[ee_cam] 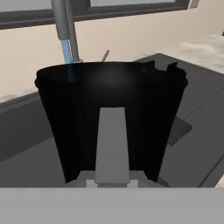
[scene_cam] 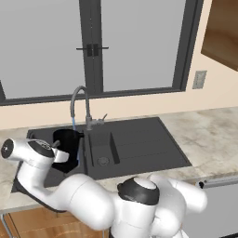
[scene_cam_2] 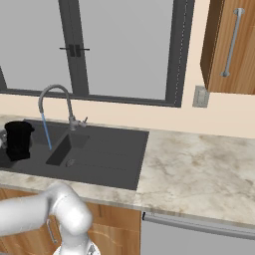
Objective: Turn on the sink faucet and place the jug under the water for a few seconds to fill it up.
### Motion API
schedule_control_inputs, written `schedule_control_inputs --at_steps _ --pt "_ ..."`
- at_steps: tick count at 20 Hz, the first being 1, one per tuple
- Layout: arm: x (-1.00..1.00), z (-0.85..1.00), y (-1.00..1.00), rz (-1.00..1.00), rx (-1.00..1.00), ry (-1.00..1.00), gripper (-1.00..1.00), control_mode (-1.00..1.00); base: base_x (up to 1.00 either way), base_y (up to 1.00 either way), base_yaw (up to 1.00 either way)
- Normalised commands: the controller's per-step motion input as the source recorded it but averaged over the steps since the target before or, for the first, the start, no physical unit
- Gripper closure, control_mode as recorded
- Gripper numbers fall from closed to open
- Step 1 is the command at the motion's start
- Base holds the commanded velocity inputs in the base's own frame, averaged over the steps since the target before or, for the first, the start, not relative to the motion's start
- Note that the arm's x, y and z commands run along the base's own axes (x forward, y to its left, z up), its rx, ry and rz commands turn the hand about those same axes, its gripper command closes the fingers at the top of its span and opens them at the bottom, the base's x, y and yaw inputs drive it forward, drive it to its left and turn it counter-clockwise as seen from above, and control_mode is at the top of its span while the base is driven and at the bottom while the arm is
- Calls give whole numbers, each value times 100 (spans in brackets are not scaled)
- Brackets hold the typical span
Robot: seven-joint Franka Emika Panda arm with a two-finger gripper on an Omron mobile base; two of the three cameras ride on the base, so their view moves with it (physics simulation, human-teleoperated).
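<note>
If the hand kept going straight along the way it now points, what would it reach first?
Nothing new: the hand is already shut on the jug, which blocks its line. Beyond the jug, the sink faucet and its water stand in roughly that direction; depth behind the jug is unclear.

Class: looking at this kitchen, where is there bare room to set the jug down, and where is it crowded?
Free: the counter right of the sink, and its flat drainboard. Crowded: the left basin, where the gripper holds the jug beside the water under the faucet.
</note>
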Motion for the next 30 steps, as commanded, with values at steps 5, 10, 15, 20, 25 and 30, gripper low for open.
schedule_control_inputs --at_steps 5,10,15,20,25,30 --pt "19 -18 2 0 0 0 100 -100 0 0 0" --pt "2 -14 -14 0 2 0 100 -100 0 0 0" --pt "1 -15 -12 0 2 0 100 -100 0 0 0" --pt "17 -11 -2 0 0 0 100 -100 0 0 0" --pt "25 -11 0 0 0 0 100 -100 0 0 0" --pt "22 -8 6 0 0 0 100 -100 0 0 0"
